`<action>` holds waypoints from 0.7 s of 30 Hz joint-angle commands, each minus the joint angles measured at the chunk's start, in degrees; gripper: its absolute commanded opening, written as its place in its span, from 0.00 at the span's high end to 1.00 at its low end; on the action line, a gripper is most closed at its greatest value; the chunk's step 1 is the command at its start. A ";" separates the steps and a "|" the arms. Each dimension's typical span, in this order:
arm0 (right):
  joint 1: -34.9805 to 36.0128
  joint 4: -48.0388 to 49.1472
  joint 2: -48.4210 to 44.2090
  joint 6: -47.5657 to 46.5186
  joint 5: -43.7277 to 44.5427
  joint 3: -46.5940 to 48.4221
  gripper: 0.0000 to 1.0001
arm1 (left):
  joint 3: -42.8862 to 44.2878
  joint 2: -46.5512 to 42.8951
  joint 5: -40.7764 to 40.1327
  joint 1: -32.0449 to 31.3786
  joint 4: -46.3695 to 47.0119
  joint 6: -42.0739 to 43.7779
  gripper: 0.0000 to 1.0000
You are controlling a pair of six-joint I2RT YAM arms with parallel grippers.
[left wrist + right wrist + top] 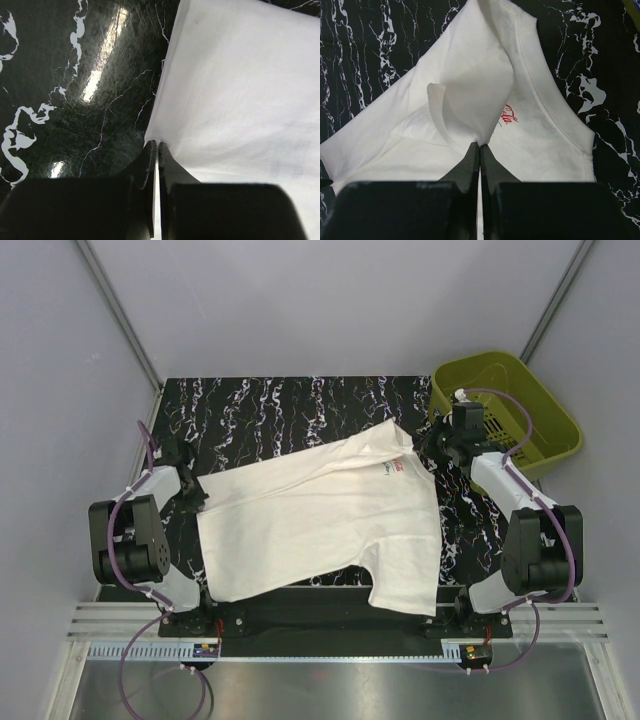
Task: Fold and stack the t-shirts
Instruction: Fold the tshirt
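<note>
Your t-shirt lay spread across the black marbled surface with its printed off-white side up. It sat skewed, so its length ran from the left side up toward the far right corner. One short sleeve pointed toward you, right of centre, and reached the near edge of the surface.

Your left gripper was at the shirt's left edge, clamped on the cloth. In the left wrist view its two fingers met with only a thin sliver of white fabric between them. The shirt's edge ran up and away from that pinch over the marble.

Your right gripper was at the far right end of the shirt, by the neck opening, and it too was closed on the fabric. In the right wrist view its fingers were pinched on a fold of cloth that stood up from the surface as a ridge. Some small red lettering showed just to the right of that pinch. It looked like part of a logo printed on the chest, just below the neck.

A green basket stood at the far right corner, just behind your right gripper and apart from the shirt.
</note>
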 commanded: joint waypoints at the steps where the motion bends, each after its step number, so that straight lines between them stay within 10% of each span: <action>1: -0.29 0.06 -2.23 -0.34 2.08 -0.50 1.00 | -0.73 0.85 0.42 0.39 1.16 -0.45 1.00; 8: -0.29 -4.33 -1.53 -0.86 3.48 -0.59 1.00 | 0.06 0.77 -0.02 0.39 -0.68 -1.24 1.00; 14: -0.29 -13.63 -3.81 -1.65 4.46 -1.21 0.90 | -0.64 -7.21 1.12 0.21 -6.56 -7.47 0.60; 21: -0.12 -18.15 -13.56 0.98 2.17 -5.25 0.59 | 0.77 -17.95 3.14 -0.66 -3.43 -7.05 0.53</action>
